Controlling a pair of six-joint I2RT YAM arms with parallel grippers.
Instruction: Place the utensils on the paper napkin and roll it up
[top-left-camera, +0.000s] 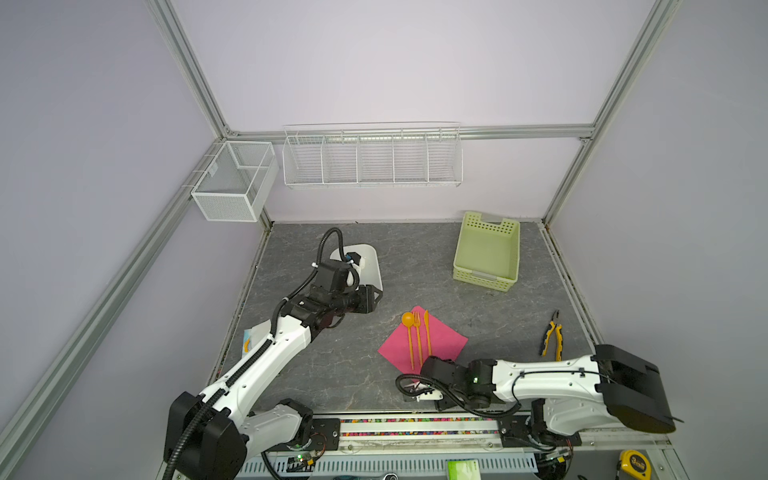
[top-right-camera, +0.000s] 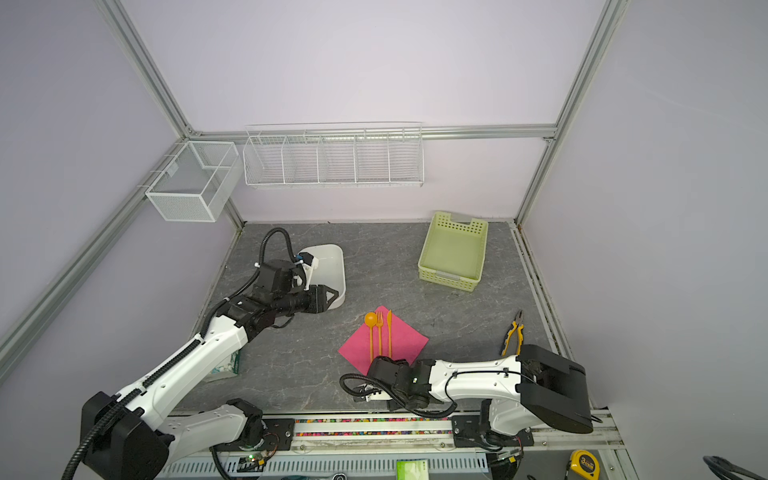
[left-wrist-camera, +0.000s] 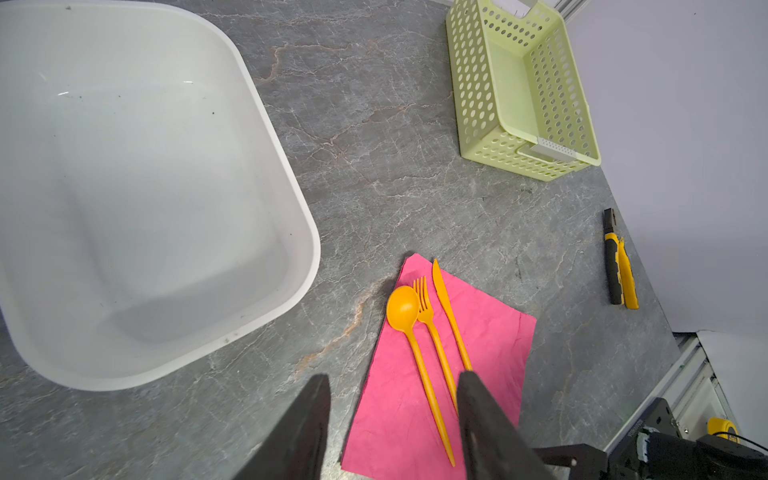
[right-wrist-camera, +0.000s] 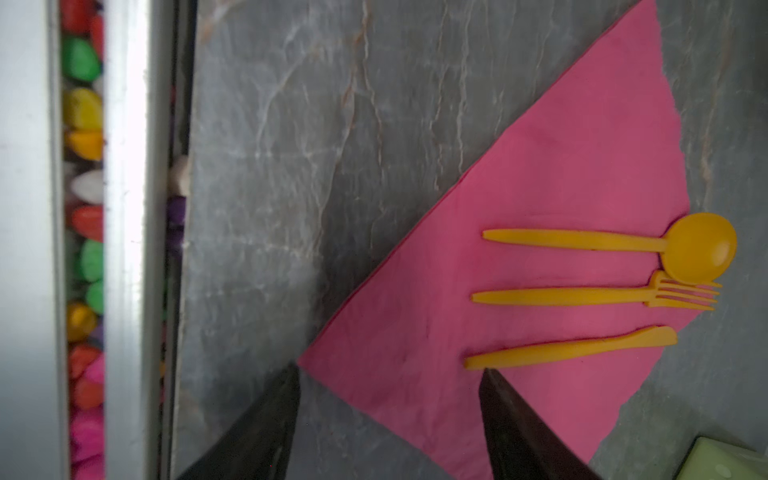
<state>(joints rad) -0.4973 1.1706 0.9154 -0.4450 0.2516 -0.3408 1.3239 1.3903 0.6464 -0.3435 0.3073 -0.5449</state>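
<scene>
Grey table (top-left-camera: 415, 266): napkin (top-left-camera: 444, 340), tub (top-left-camera: 371, 259), basket (top-left-camera: 484, 281), pliers (top-left-camera: 549, 334)

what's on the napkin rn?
On the napkin: spoon, fork, knife, side by side; spoon bowl overhangs its edge. In both top views the right arm covers its near corner.

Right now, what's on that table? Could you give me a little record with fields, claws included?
Napkin: pink, flat, not yet rolled
Utensils: spoon, fork, knife lying side by side on the napkin
Left gripper: open, empty, above the table by the white tub
Right gripper: open, empty, at the napkin's near corner
Elsewhere: green basket, pliers
</scene>
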